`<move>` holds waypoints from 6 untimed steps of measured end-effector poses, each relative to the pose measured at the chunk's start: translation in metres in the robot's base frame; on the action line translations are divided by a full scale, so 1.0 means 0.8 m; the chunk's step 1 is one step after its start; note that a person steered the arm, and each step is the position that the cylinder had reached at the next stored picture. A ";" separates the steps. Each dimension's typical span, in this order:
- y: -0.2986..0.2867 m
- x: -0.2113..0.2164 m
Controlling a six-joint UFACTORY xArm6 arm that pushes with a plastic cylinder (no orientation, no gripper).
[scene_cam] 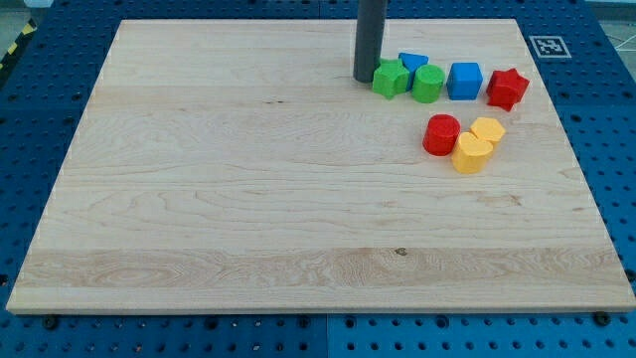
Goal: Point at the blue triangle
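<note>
Tip [365, 79] down on board [248, 199], just left of the green block [390, 78]; no fingers on this rod, nothing gripped.
From the green block rightward: blue triangle [412, 62] just behind it, green cylinder [428, 84] touching, blue cube [464, 81], red star [507, 89]; below-right, red cylinder [441, 134], two yellow blocks [478, 145].

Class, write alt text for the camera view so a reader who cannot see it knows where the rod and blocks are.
My tip rests on a wooden board beside a green block, with the blue triangle just behind to the view's right. A second green block, blue cube and red block continue the row; a red cylinder and two yellow blocks sit below.
</note>
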State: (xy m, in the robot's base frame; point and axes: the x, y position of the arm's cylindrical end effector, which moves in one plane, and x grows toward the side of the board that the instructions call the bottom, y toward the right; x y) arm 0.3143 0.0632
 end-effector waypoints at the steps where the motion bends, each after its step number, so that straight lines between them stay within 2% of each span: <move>1: -0.021 -0.013; 2: -0.032 -0.040; 5: 0.113 -0.060; 6: 0.115 -0.045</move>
